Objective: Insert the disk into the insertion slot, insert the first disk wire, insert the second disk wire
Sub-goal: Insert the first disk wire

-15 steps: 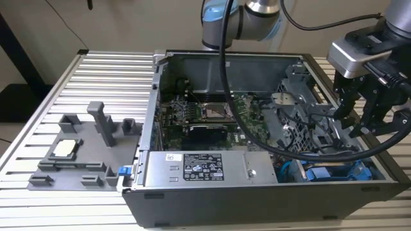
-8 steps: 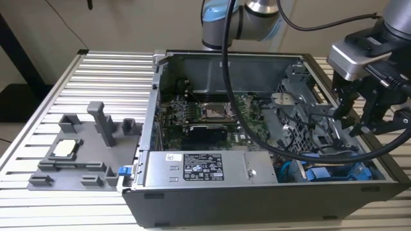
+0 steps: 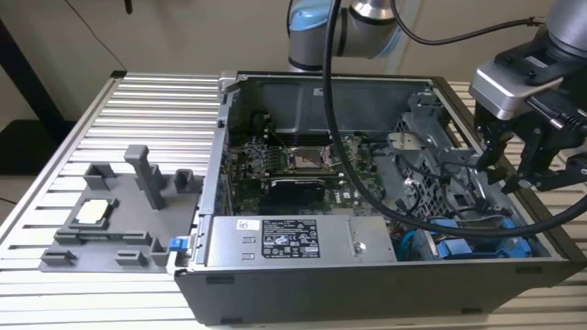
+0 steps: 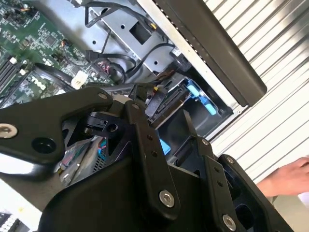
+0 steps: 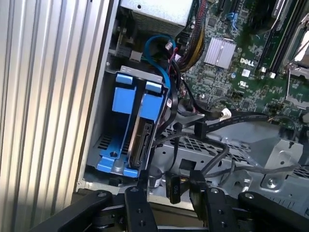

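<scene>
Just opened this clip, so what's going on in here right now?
A single robot arm is working inside an open computer case. The disk, in its blue carrier, sits in the insertion slot at a corner of the case. The pincer is open close to the drive cage, with a black wire connector between its fingers, not visibly clamped. The disk's connector edge looks bare. A person's hand is outside the case.
</scene>
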Motion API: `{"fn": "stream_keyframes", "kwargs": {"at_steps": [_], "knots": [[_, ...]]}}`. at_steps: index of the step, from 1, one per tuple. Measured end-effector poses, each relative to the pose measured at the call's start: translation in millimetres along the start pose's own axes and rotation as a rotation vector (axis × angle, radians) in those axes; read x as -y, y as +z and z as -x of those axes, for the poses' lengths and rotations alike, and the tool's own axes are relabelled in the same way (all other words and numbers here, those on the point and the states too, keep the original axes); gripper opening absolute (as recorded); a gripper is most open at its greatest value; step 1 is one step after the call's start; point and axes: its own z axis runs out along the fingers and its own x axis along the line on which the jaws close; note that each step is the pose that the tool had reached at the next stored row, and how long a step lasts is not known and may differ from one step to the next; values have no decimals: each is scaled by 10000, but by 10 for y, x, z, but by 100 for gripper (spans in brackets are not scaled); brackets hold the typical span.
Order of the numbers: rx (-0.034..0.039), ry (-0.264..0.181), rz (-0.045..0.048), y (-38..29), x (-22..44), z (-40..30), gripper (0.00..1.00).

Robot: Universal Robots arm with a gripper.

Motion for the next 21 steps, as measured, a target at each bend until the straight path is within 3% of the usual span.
{"fn": "stream_keyframes", "kwargs": {"at_steps": [1,7,10,13,18,21], "knots": [[-13,-6,-40,-1,0,0,47],[-44,-12,-34,0,-1,1,47],[-82,-19,-23,-1,-1,1,38],[-185,-40,5,-1,-1,1,31],[-441,-92,78,-1,-1,1,29],[-450,-94,80,-1,-1,0,22]]}}
